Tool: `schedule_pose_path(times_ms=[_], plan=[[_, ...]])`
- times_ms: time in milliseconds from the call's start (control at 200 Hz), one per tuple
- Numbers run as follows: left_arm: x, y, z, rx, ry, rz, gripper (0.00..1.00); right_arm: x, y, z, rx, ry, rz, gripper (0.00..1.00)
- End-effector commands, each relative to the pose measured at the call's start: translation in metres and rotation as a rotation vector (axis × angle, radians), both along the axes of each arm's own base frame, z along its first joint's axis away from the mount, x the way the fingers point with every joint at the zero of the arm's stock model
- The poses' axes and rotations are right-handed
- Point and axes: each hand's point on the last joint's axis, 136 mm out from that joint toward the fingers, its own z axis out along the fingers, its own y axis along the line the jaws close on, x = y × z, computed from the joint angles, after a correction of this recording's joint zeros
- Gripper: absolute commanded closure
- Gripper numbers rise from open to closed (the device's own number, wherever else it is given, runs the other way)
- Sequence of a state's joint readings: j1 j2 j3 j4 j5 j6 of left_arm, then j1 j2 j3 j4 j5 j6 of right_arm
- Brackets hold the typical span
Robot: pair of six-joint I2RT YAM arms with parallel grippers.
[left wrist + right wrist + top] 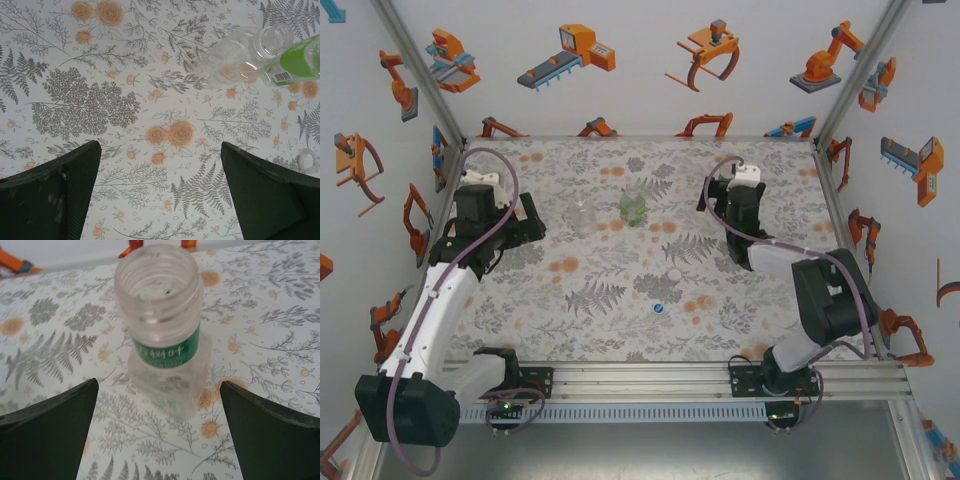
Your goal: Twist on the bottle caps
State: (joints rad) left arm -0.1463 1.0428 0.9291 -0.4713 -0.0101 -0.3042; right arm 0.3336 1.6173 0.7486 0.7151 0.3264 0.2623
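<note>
The labelled bottle point(165, 345), clear with a green band of white characters, stands upright on the floral surface point(600, 290). Its long axis is vertical and its open mouth points straight up. The threaded neck is bare, with no cap on it. The right gripper point(158, 384) is spread wide. This bottle stands between its two dark fingers point(55, 430) and there is free space on both sides, so nothing is pinched.

The green-tinted bottle point(634, 208) stands upright near the far middle of the surface. The short clear bottle point(582, 218) stands just left of it, also upright, and the left wrist view shows its mouth open. The white cap point(673, 273) lies nearer to the arm bases than the green-tinted bottle and a little to the right. The blue cap point(659, 308) lies nearer to the bases again, apart from the white one.

The right arm point(830, 295) is folded at its elbow and its wrist points nearly level, well right of the green-tinted bottle. The left arm point(430, 300) reaches forward along the left side. The left gripper point(532, 222) is left of the green-tinted bottle and the short clear bottle, and it is spread open above bare surface, holding nothing.
</note>
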Motion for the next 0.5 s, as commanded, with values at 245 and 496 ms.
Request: schedule_pose_path(times_ms=[245,496], plan=[[-0.003,-0.009,0.008,-0.045,-0.007,-0.018,0.03,0.042,-0.019,-0.012,-0.015,-0.074,-0.204,0.03],[-0.004,-0.010,0.005,-0.049,0.004,-0.016,0.03,0.051,-0.018,-0.031,-0.038,-0.066,-0.212,0.14]])
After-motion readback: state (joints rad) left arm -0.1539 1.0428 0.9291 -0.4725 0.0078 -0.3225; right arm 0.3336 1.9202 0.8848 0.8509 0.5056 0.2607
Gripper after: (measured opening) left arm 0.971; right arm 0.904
